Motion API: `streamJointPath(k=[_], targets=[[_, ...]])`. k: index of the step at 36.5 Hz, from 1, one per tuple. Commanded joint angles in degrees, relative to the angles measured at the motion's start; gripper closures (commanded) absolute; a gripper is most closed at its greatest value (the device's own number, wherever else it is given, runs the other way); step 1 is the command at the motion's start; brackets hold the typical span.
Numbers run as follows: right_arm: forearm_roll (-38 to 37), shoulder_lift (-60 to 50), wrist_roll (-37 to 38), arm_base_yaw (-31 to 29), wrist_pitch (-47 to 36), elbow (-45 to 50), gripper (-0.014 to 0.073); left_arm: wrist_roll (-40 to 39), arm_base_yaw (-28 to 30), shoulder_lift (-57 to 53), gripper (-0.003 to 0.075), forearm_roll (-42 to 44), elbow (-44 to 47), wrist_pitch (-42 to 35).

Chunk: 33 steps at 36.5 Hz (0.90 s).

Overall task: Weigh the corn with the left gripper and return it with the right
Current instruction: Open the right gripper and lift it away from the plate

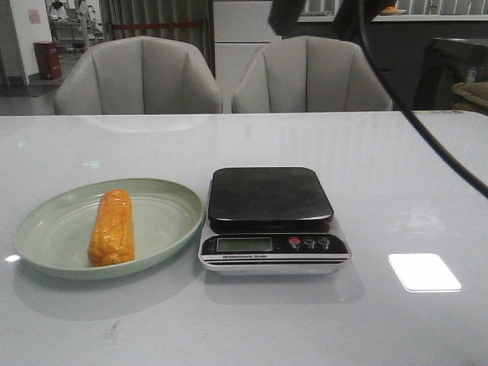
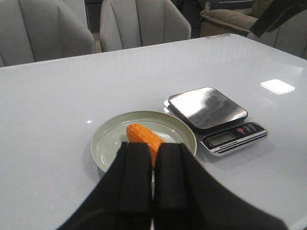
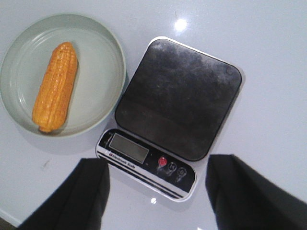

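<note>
I see the corn (image 1: 112, 228) lying flat in the green plate (image 1: 46, 236), long axis front to back, kitchen scale (image 1: 271, 221) touching the plate's right rim, open counter (image 1: 412, 183) around, left gripper (image 2: 152, 179) jaws together, right gripper (image 3: 156, 187) jaws wide apart.

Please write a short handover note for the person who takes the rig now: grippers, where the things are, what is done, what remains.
Left gripper: shut, empty, above the table short of the plate.
Right gripper: open, empty, over the scale.
Corn: lying on the plate, left of the scale, already weighed.
Scale: platform bare; the display's reading cannot be made out.
Done: corn weighed and returned to the plate.
Left: only the right arm's withdrawal.
</note>
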Motion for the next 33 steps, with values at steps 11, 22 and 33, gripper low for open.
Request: streamJointPath(k=[11, 22, 33], targets=[[-0.2, -28.1, -2.2, -0.3, -14.7, 24.9, 0.0062, 0.1, -0.1, -1.1, 0.0606, 0.0, -1.4, -4.9], [-2.1, -52.3, -2.2, -0.3, -22.2, 44.8, 0.0062, 0.1, -0.1, -1.1, 0.0606, 0.0, -1.4, -4.9], [-2.1, -73.1, -2.2, -0.3, -26.8, 58.5, 0.0062, 0.1, -0.1, -1.1, 0.0606, 0.0, -1.4, -4.9]])
